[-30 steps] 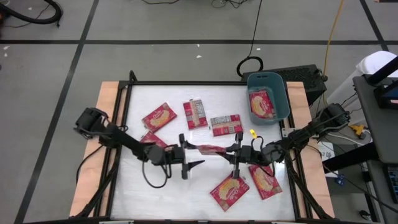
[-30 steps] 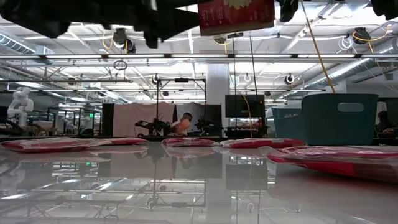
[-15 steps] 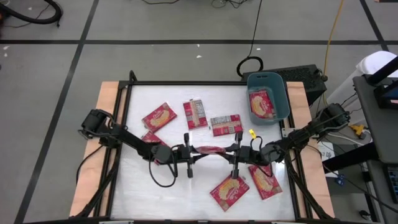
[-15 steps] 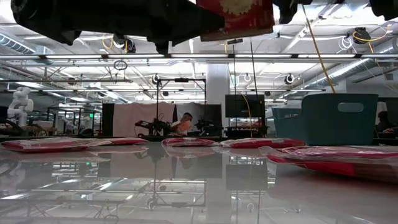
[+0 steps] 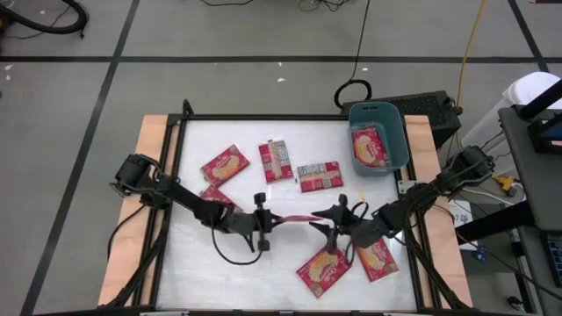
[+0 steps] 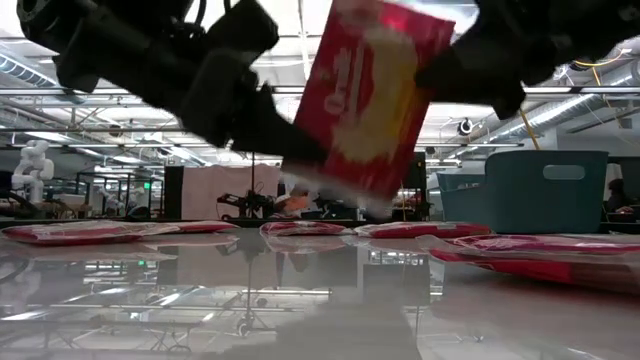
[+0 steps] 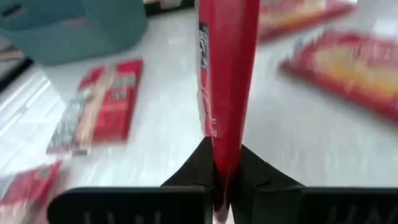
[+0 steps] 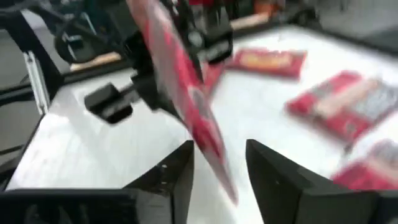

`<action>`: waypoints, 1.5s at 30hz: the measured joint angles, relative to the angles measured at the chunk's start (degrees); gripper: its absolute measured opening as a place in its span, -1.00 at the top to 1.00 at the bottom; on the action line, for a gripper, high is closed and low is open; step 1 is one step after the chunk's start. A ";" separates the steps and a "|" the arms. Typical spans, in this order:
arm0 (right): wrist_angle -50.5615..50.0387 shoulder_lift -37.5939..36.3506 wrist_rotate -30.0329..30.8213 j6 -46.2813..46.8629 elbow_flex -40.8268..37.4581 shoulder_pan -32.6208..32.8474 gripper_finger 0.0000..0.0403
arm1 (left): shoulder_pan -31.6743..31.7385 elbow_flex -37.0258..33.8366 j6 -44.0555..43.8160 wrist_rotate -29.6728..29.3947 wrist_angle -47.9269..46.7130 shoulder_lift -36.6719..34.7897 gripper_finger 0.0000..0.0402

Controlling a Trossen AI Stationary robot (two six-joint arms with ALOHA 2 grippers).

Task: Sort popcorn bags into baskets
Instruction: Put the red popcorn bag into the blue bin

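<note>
One red popcorn bag (image 5: 294, 217) hangs above the middle of the table between my two grippers. My left gripper (image 5: 268, 221) is shut on its left end. My right gripper (image 5: 327, 225) is open, its fingers (image 8: 180, 171) standing on either side of the bag's right end (image 8: 214, 149) with gaps showing. In the low view the bag (image 6: 370, 100) hangs tilted, clear of the table. The teal basket (image 5: 395, 145) stands at the far right with one bag (image 5: 369, 146) lying in it. My left gripper pinches the bag's left end (image 7: 224, 155) between its two fingers. The fingers (image 7: 199, 168) come in level from the table's left. The bag stands on edge, thin side toward the wrist camera, lifted clear of the table and tilted.
Loose bags lie flat on the white table: three at the far middle (image 5: 225, 163), (image 5: 277, 161), (image 5: 319, 176), one under my left arm (image 5: 215, 195), two at the near right (image 5: 324, 269), (image 5: 376, 256). A small yellow bit (image 5: 357, 186) is attached to my right gripper.
My left gripper has shut on the bag's left end and moved down. My right gripper, which held the bag, has opened. The bag has come lower and tipped from level to tilted.
</note>
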 joint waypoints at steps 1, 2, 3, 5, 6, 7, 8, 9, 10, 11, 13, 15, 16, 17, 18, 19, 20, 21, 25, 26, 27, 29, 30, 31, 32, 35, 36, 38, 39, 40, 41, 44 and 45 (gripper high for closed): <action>-1.65 0.00 -1.08 2.11 0.11 0.08 0.26 | -0.01 -0.01 -0.13 0.05 -1.84 -0.34 0.91; -3.82 0.00 -2.14 3.99 0.66 0.11 0.24 | 0.02 -0.02 -0.48 0.09 -3.33 -0.68 0.91; -6.16 0.00 -3.05 5.41 1.65 0.05 0.23 | 0.14 -0.02 -0.56 0.23 -4.47 -1.16 0.91; -12.35 0.00 -5.28 6.74 4.96 -0.20 0.22 | 0.33 -0.02 -0.54 0.44 -8.71 -3.09 0.86; -16.47 0.00 -5.66 6.98 7.22 -0.31 0.22 | 0.34 -0.02 -0.55 0.46 -10.89 -4.27 0.84; -21.21 0.00 -6.25 7.25 9.69 -0.55 0.22 | 0.45 -0.02 -0.57 0.46 -12.83 -5.47 0.82; -26.38 0.00 -6.66 7.35 12.35 -0.79 0.22 | 0.61 0.00 -0.55 0.47 -14.93 -6.81 0.82; -31.68 0.00 -6.78 7.36 15.22 -1.12 0.22 | 0.67 0.00 -0.57 0.64 -17.44 -8.37 0.82; -36.28 0.00 -6.81 7.25 18.16 -1.44 0.22 | 0.74 0.00 -0.56 1.00 -20.02 -9.90 0.83; -40.39 0.00 -6.84 6.80 20.94 -1.72 0.22 | 0.99 0.00 -0.58 1.39 -21.72 -11.21 0.85; -46.70 0.00 -6.81 5.16 25.62 -2.40 0.22 | 1.44 0.07 -0.94 3.78 -25.57 -13.69 0.89; -49.49 0.00 -6.77 2.35 28.94 -3.06 0.22 | 1.94 0.07 -1.59 6.05 -29.96 -15.74 0.91; -49.69 0.00 -6.76 0.66 30.25 -3.41 0.22 | 2.05 0.07 -1.95 6.96 -31.66 -16.44 0.91; -49.70 0.00 -6.78 -0.98 31.35 -3.71 0.22 | 2.22 0.07 -2.22 7.27 -33.31 -16.93 0.91; -49.60 0.00 -6.83 -2.43 32.42 -4.09 0.22 | 2.32 0.07 -2.49 7.36 -35.09 -17.31 0.91; -49.44 0.02 -6.86 -3.80 33.41 -4.46 0.22 | 2.50 0.07 -2.55 7.45 -36.88 -17.58 0.91; -49.53 0.48 -6.88 -4.97 34.38 -4.93 0.22 | 2.78 0.07 -2.60 7.54 -38.39 -17.75 0.90; -49.65 1.01 -6.90 -6.24 35.47 -5.51 0.22 | 3.12 0.07 -2.66 7.54 -39.84 -17.89 0.88; -49.88 4.08 -8.09 -11.98 39.39 -7.56 0.22 | 5.12 0.07 -2.72 8.76 -44.18 -18.02 0.86; -49.56 4.80 -8.47 -13.13 40.29 -8.16 0.22 | 5.69 0.08 -2.78 9.27 -44.92 -18.36 0.86; -49.49 5.52 -8.69 -14.01 40.89 -8.71 0.22 | 6.22 0.26 -2.77 9.84 -46.24 -18.82 0.87; -48.96 6.80 -10.14 -15.55 41.50 -10.10 0.22 | 7.34 1.28 -2.79 11.05 -48.44 -18.88 0.90; -48.44 7.50 -11.04 -16.01 41.61 -10.84 0.22 | 7.75 2.01 -2.69 11.44 -49.88 -19.04 0.90; -47.98 8.14 -11.62 -16.40 41.59 -11.55 0.22 | 8.03 2.69 -2.47 11.53 -51.98 -19.37 0.91; -47.56 8.62 -12.12 -16.90 41.59 -12.08 0.22 | 8.34 3.61 -2.28 11.54 -54.22 -19.53 0.90; -44.83 9.96 -12.68 -19.23 41.59 -13.11 0.22 | 9.22 7.21 -1.22 11.62 -60.78 -19.43 0.88; -43.48 10.33 -12.58 -20.42 41.59 -13.48 0.22 | 9.54 8.43 -0.82 11.63 -63.97 -19.47 0.88; -41.35 10.64 -11.70 -22.60 41.58 -13.87 0.22 | 10.41 10.67 0.01 11.69 -68.83 -19.43 0.88; -40.25 10.90 -11.28 -23.68 41.57 -14.25 0.22 | 10.93 11.72 0.20 11.65 -70.53 -19.43 0.89; -38.39 11.40 -11.11 -24.83 41.63 -14.77 0.22 | 11.48 12.66 0.29 11.60 -72.02 -19.43 0.89; -37.32 11.69 -10.89 -25.90 41.79 -15.17 0.22 | 12.01 13.47 0.24 11.57 -73.35 -19.45 0.89; -36.79 13.19 -9.86 -27.32 41.57 -16.31 0.22 | 12.99 14.34 0.19 11.51 -75.31 -19.45 0.89; -35.98 13.98 -10.44 -27.39 41.66 -16.70 0.22 | 13.27 14.34 0.79 11.37 -75.33 -19.41 0.89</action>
